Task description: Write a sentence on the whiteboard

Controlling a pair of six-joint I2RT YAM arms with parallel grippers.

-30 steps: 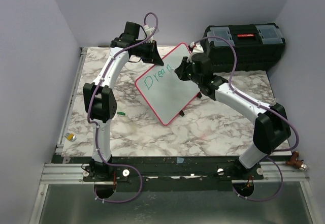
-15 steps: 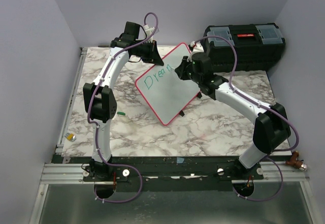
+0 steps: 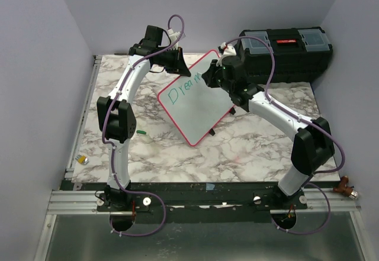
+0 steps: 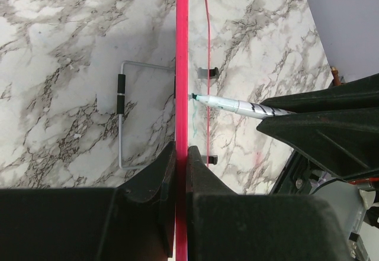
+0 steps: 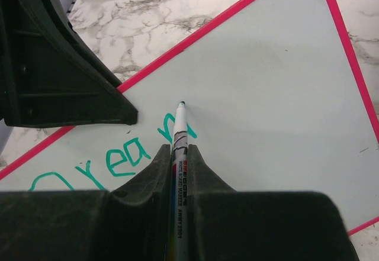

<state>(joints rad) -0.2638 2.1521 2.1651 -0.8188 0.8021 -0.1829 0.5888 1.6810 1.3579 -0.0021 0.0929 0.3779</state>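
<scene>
Our left gripper [image 4: 181, 152] pinches the whiteboard [image 4: 182, 48] steady so the marker [image 5: 179, 132] squeezed in our right gripper [image 5: 179, 150] can write ahead.

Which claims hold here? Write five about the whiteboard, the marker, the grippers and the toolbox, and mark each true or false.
1. The left gripper is shut on the red rim of the whiteboard. True.
2. The right gripper holds a red-inked marker. False: its tip is green, like the letters.
3. The green writing gives a full sentence. False: only one word, "Dream", shows, with its last letter unfinished.
4. The black toolbox stands at the far right of the table. True.
5. The marker's tip points at the whiteboard's face, just past the last letter. True.
</scene>
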